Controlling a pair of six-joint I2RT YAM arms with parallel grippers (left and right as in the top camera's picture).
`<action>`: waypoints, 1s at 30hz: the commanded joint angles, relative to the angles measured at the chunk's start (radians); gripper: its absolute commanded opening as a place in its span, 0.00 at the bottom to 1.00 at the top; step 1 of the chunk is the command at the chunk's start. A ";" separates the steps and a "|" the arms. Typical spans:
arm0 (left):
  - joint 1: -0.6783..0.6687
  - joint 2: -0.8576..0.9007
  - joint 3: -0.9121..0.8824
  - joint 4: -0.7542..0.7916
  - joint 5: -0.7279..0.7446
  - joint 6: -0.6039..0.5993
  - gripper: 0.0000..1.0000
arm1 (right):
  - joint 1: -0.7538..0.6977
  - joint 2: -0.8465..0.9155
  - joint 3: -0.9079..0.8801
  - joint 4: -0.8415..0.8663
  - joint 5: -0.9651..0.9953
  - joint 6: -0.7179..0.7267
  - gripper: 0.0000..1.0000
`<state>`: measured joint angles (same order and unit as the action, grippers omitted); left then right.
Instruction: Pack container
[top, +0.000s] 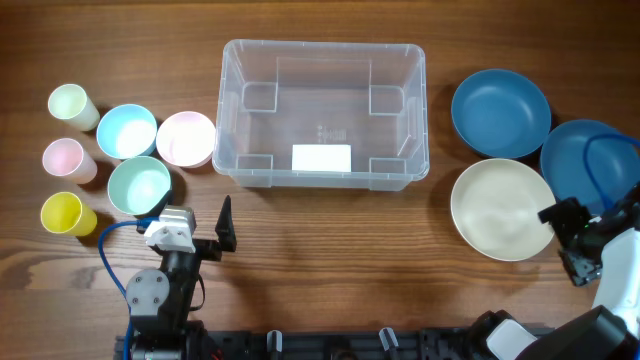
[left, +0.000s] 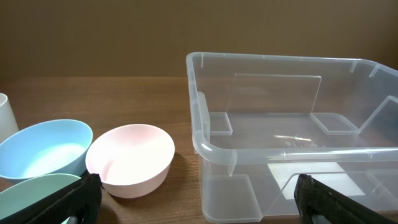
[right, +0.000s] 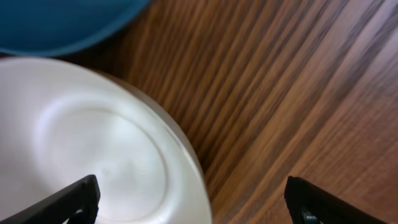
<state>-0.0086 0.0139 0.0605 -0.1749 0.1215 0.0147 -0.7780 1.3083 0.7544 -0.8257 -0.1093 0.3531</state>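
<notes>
The wooden desk carries everything. At its middle, toward the far edge, stands the container, a clear plastic bin with rounded corners, upright and open-topped. Nothing lies in it; only the moulded notches and a white label on its base show through. To its right are three wide bowls set close together: a dark blue bowl, a second dark blue bowl partly crossed by a blue cable, and nearer the front a cream bowl, all with bare insides. To the container's left sit three smaller bowls in a cluster: a light blue bowl, a pink bowl just beside the bin, and a mint green bowl. Left of these stand a pale cream cup, a pink cup and a yellow cup. The left claw is spread wide, holds nothing and faces the container's near corner. The right claw is likewise spread wide and empty, above the cream bowl's rim; whether it touches the bowl is hard to tell.
</notes>
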 joint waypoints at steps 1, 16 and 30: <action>-0.006 -0.007 -0.009 0.003 0.001 0.015 1.00 | -0.005 0.010 -0.068 0.043 -0.053 -0.042 0.94; -0.006 -0.007 -0.009 0.003 0.001 0.015 1.00 | -0.004 0.010 -0.147 0.129 -0.110 -0.116 0.31; -0.006 -0.007 -0.009 0.003 0.001 0.015 1.00 | -0.004 0.010 -0.147 0.114 -0.114 -0.120 0.04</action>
<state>-0.0086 0.0139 0.0605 -0.1749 0.1211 0.0147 -0.7807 1.3102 0.6109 -0.7094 -0.2024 0.2398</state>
